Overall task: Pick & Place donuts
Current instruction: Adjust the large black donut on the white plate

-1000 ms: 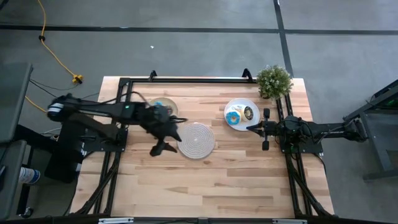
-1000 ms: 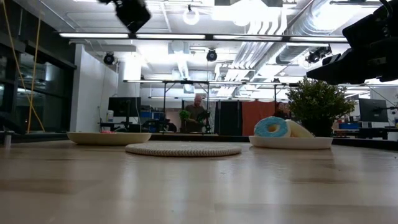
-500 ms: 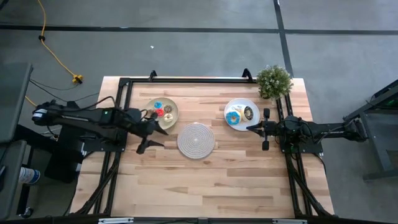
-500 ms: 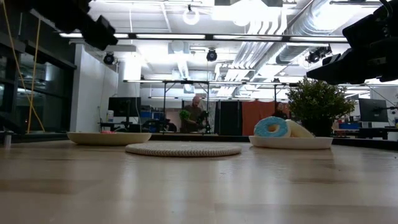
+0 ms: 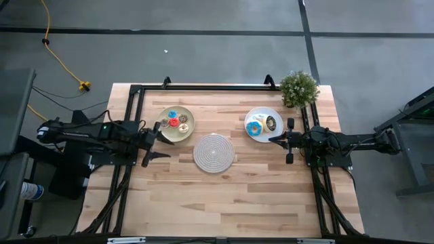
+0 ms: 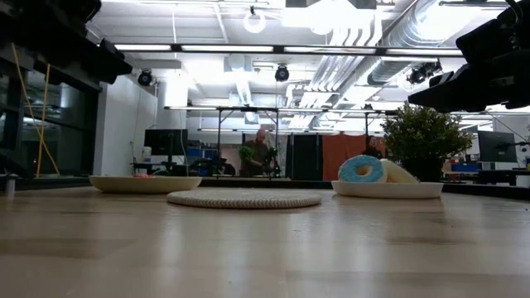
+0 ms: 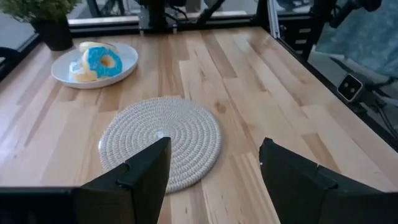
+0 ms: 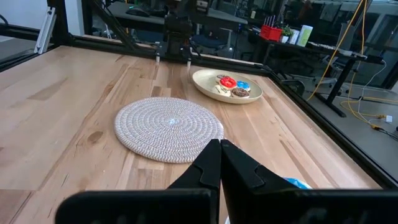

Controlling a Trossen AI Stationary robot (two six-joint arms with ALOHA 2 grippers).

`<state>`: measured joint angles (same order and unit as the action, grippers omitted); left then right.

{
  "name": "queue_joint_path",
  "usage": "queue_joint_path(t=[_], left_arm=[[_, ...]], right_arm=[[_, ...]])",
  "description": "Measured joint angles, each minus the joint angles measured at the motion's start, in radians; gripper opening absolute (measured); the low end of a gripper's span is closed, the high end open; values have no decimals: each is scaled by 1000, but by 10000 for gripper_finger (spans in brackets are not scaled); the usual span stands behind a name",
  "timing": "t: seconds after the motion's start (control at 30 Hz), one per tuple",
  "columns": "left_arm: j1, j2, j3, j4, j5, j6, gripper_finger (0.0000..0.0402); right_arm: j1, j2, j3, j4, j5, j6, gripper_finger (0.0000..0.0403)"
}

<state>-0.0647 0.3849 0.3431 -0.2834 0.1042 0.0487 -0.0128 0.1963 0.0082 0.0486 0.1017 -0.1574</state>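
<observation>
- Your wooden table (image 5: 224,193) carries a woven mat (image 5: 214,152) mid-surface.
- Donuts (image 5: 177,122) sit on the tan plate (image 5: 188,128); others, perhaps two, on the white plate (image 5: 262,114).
- Left gripper (image 5: 153,143) hangs beside the tan plate, fingers parted, empty.
- Right gripper (image 5: 279,139) waits by the white plate, closed, empty.

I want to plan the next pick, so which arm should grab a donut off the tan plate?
Probably the left. The left gripper sits open beside the tan plate; the right gripper is shut by the white plate.
</observation>
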Motion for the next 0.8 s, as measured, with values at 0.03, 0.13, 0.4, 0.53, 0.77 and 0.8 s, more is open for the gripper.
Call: queue_joint_path(t=[0.03,0.13,0.4,0.53,0.77,0.8], left_arm=[[0,-17,-13,3,-6,-3,237],[0,-63,-45,37,-12,-13,237],[99,-96,-100,90,16,-36,237],[139,-96,-150,251,58,-77,237],[143,-96,-266,530,56,-84,237],[143,-96,-280,552,52,-84,237]], right_arm=[[0,0,0,0,0,0,0],[0,0,0,0,0,0,0],[0,0,0,0,0,0,0],[0,0,0,0,0,0,0],[0,0,0,0,0,0,0],[0,0,0,0,0,0,0]])
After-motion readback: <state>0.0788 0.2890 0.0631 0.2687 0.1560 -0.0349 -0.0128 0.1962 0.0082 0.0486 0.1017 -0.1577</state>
